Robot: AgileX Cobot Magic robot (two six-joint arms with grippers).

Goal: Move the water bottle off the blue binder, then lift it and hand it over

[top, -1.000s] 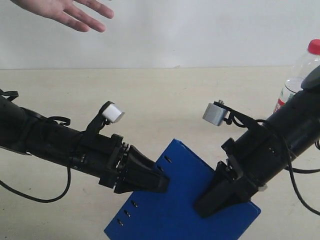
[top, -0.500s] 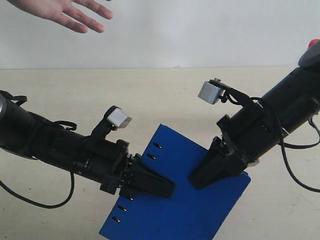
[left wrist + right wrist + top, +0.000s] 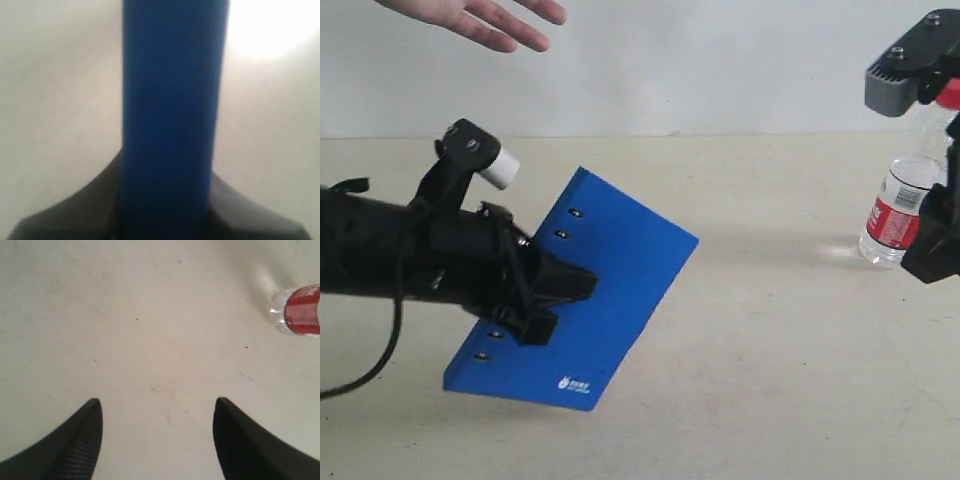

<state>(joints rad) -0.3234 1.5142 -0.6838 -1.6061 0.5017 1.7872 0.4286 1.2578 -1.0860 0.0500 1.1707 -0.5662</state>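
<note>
Beige table (image 3: 750, 380) fills the frame. Binder (image 3: 620, 260) tilts up at centre-left, its slotted edge clamped by the left gripper (image 3: 558, 300). Right gripper (image 3: 156, 410) is spread and empty. Bottle (image 3: 892, 215) stands upright on the table at the right edge. Flat, released hand (image 3: 480, 15) at upper left.

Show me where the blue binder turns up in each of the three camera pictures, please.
Exterior view: blue binder left of centre, tilted, clamped by the left gripper.
Left wrist view: blue binder seen edge-on, a blue band up the middle between that gripper's jaws.
Right wrist view: not in it.
Shared landmark: the pale table shows in all three; the water bottle shows in the exterior and right wrist views.
</note>
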